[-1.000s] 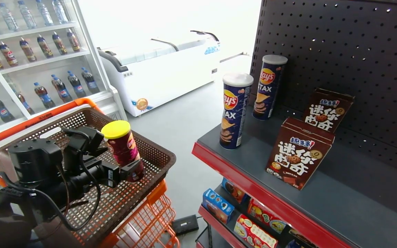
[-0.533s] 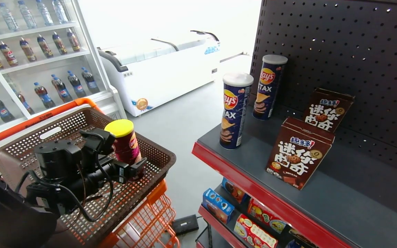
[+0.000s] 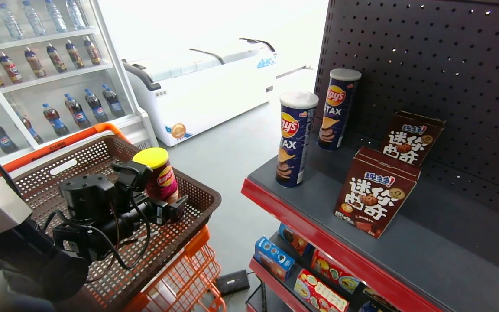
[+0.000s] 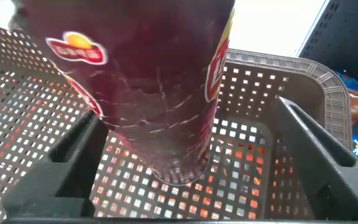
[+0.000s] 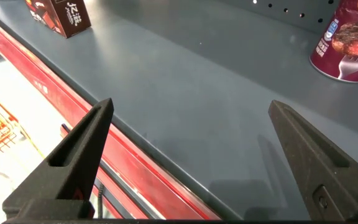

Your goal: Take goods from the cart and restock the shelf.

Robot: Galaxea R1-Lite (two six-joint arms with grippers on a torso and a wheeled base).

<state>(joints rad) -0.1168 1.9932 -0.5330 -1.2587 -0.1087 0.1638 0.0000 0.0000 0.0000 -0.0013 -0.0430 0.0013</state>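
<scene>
A dark red chips can (image 3: 159,175) with a yellow lid stands slightly tilted in the brown cart basket (image 3: 197,190). My left gripper (image 3: 161,189) is open, with one finger on each side of the can's lower half. In the left wrist view the can (image 4: 160,93) sits between the fingers (image 4: 73,162), with a gap on one side. My right gripper (image 5: 185,109) hangs open over the grey shelf board (image 5: 185,74), holding nothing. Two blue chips cans (image 3: 295,138) and two brown cookie boxes (image 3: 373,190) stand on the shelf (image 3: 427,255).
A red can (image 5: 347,43) and a brown box (image 5: 64,15) stand on the shelf board near the right gripper. The shelf has a red front edge (image 3: 301,234) and a pegboard back. Snack packs fill the lower shelf (image 3: 314,286). A drinks cooler (image 3: 37,78) and a chest freezer (image 3: 206,91) stand behind.
The left arm has moved right, farther into the basket, with its fingers closer around the can. The can has shifted slightly up and to the right in the head view.
</scene>
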